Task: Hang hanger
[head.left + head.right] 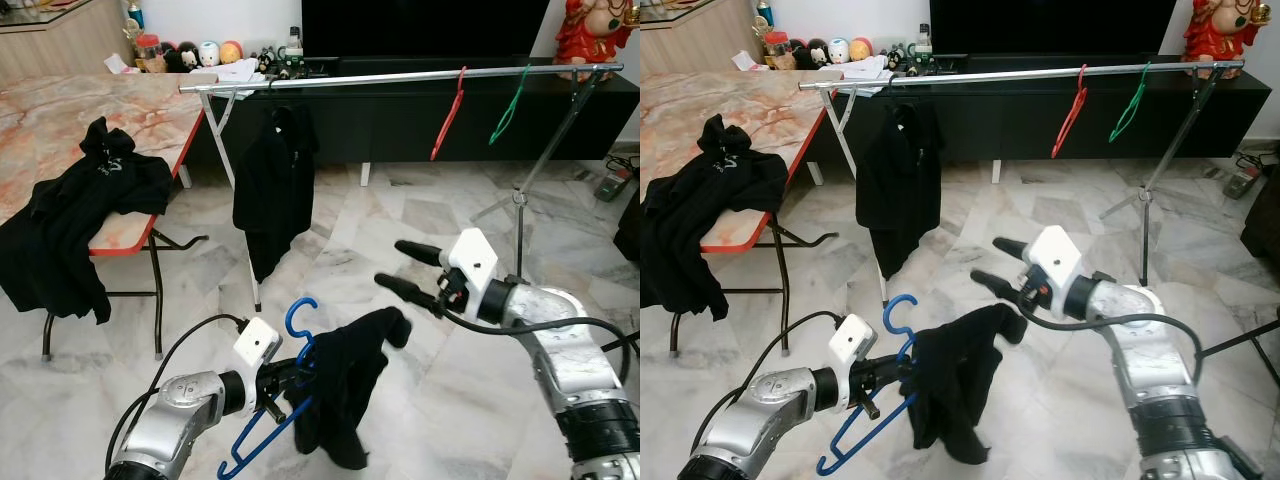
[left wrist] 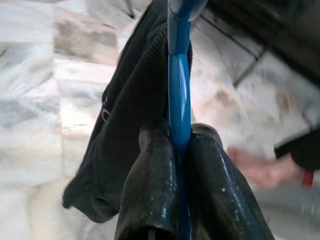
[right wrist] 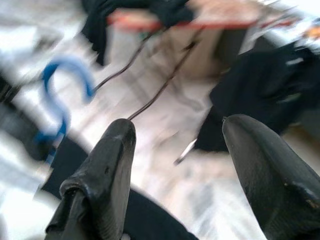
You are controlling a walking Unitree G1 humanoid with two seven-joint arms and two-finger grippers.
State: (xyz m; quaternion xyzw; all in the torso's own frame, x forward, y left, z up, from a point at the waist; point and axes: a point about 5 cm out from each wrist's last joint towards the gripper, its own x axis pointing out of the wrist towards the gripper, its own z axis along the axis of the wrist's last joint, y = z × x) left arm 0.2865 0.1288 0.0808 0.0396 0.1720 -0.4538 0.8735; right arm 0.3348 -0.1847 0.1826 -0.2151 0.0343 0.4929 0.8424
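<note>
Hanger (image 1: pixel 262 428), blue and draped with a black garment (image 1: pixel 345 395), is pinched in the left tool (image 1: pixel 285 385) low over the floor, short of the rail (image 1: pixel 400 76), while the right tool (image 1: pixel 397 268) waits wide beside it, probably to help.

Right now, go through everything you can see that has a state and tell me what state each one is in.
left tool: shut on the blue hanger
right tool: open, holding nothing
blue hanger: held, hook up, not yet on the rail
black garment: draped on the blue hanger
rail: carries a red hanger and green hanger, both bare
black hoodie: hanging on the rail
black clothes: heaped over the table edge
</note>
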